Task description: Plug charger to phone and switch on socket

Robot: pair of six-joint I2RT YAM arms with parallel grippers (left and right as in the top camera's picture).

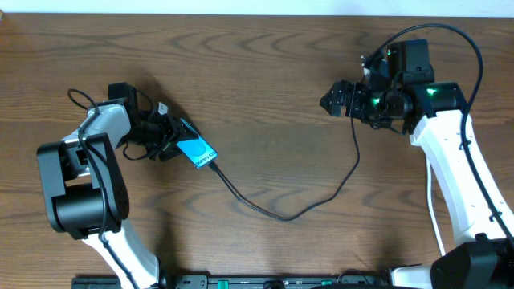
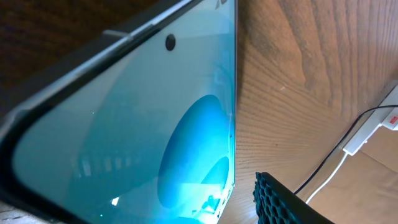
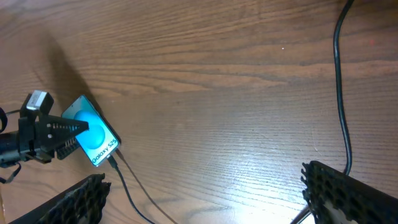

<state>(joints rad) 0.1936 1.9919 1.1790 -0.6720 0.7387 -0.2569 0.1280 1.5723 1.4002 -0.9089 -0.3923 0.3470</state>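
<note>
Across brown wood-grain tabletop [image 1: 265,64], thin black charger cable [image 1: 289,217], connector at the end of a flat cyan-screened smartphone [image 1: 197,151] near the left edge. Clamped on that phone, left gripper [image 1: 170,135]; spread wide, empty, toward the far right corner, right gripper [image 1: 328,100]. Glimpsed from the left wrist, white power strip with red markings [image 2: 388,118].

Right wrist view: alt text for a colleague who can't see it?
The left gripper holds a cyan-screened Galaxy phone at lower left on the wooden table, the charger cable meeting its near end. The right gripper shows open jaws at the bottom corners.
</note>
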